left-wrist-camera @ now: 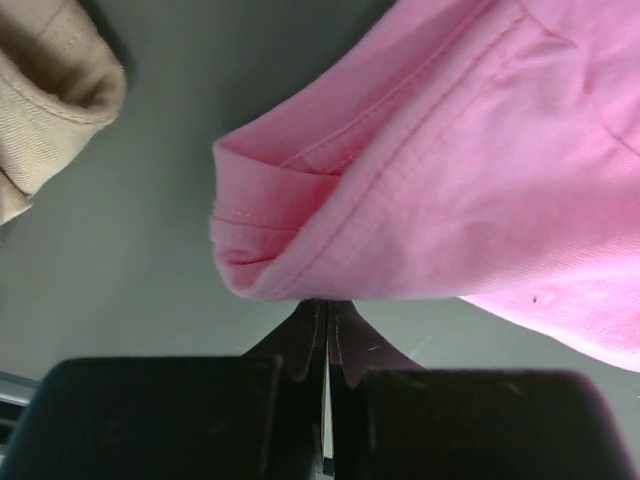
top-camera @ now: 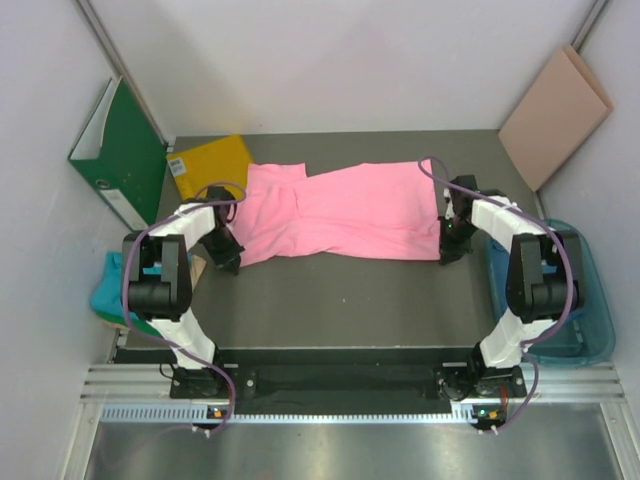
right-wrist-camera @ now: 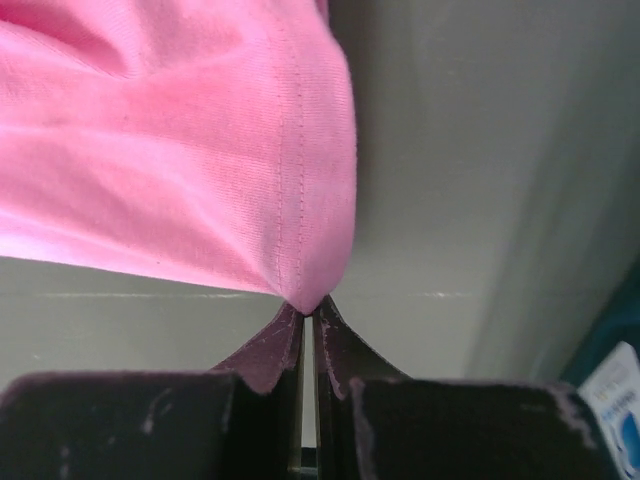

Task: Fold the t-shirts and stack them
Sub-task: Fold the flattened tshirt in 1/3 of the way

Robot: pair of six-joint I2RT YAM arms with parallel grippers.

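Observation:
A bright pink t-shirt [top-camera: 340, 210] lies spread across the grey table, rumpled at its left end. My left gripper [top-camera: 228, 262] is at the shirt's near left corner. In the left wrist view the left gripper [left-wrist-camera: 327, 305] is shut, its tips behind the lower edge of the pink t-shirt's [left-wrist-camera: 450, 170] folded hem. My right gripper [top-camera: 447, 255] is at the near right corner. The right wrist view shows the right gripper [right-wrist-camera: 308, 308] shut on the stitched corner of the pink t-shirt [right-wrist-camera: 170, 150]. A teal cloth bundle [top-camera: 108, 292] lies off the table's left side.
A green binder [top-camera: 120, 150] leans at the back left, with a yellow sheet [top-camera: 210, 165] beside it. A tan folder [top-camera: 555, 115] leans on the right wall. A blue bin [top-camera: 592, 325] stands at the right. Beige cloth [left-wrist-camera: 50, 90] lies just left of my left gripper.

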